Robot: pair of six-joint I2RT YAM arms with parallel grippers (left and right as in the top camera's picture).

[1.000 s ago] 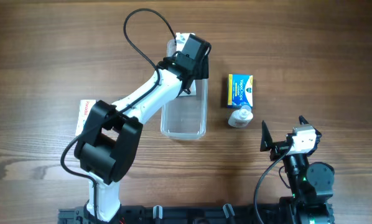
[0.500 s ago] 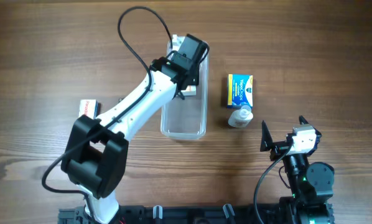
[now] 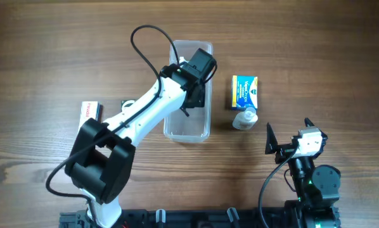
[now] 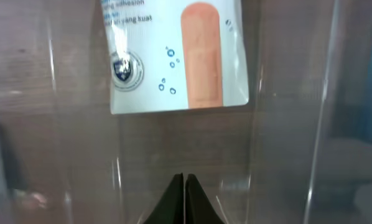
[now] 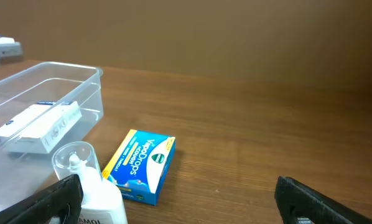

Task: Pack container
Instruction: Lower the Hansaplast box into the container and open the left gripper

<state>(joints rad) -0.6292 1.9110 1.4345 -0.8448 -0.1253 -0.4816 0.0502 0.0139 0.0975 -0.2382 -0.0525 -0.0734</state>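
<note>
The container [image 3: 188, 130] is a clear long tub in the middle of the table, also seen at the left of the right wrist view [image 5: 86, 99]. A white plaster box [image 4: 173, 56] lies flat on its floor at the far end [image 5: 40, 127]. My left arm [image 3: 158, 104] reaches over the tub. My left gripper [image 4: 184, 186] is inside it, shut and empty, with its tips a short way back from the plaster box. My right gripper [image 5: 186, 205] is open and holds nothing, low at the table's near right [image 3: 289, 132].
A blue-and-yellow cough-drop box [image 3: 244, 92] [image 5: 139, 167] lies right of the tub. A small white bottle with a clear cap [image 3: 244, 119] [image 5: 89, 180] sits just in front of it. A white box with red lettering [image 3: 89, 113] lies left of the arm.
My left gripper has let go of the plaster box and shut, and has drawn back from the tub's far end toward its middle. The plaster box has been put down in the tub. The right arm is still.
</note>
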